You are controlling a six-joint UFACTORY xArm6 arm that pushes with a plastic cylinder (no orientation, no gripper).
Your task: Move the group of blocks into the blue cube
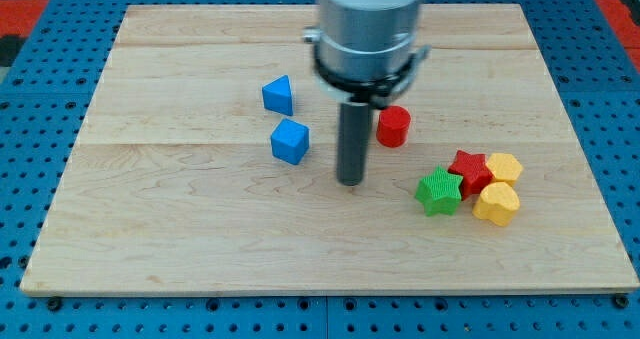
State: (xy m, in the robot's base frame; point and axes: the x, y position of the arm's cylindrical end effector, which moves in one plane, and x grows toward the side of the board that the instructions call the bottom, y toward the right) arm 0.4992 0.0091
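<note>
A blue cube [290, 141] lies left of the board's middle, with a blue triangular block [279, 95] just above it. My tip [350, 182] rests on the board to the right of and slightly below the blue cube, apart from it. A red cylinder [393, 126] stands right of the rod. At the view's lower right a group sits together: a green star [439, 190], a red star [468, 169], a yellow block [504, 167] and another yellow block [496, 204]. My tip is left of this group, not touching it.
The wooden board [180, 229] lies on a blue pegboard surface [40, 99]. The arm's grey cylindrical body [365, 24] hangs over the board's upper middle and hides part of it.
</note>
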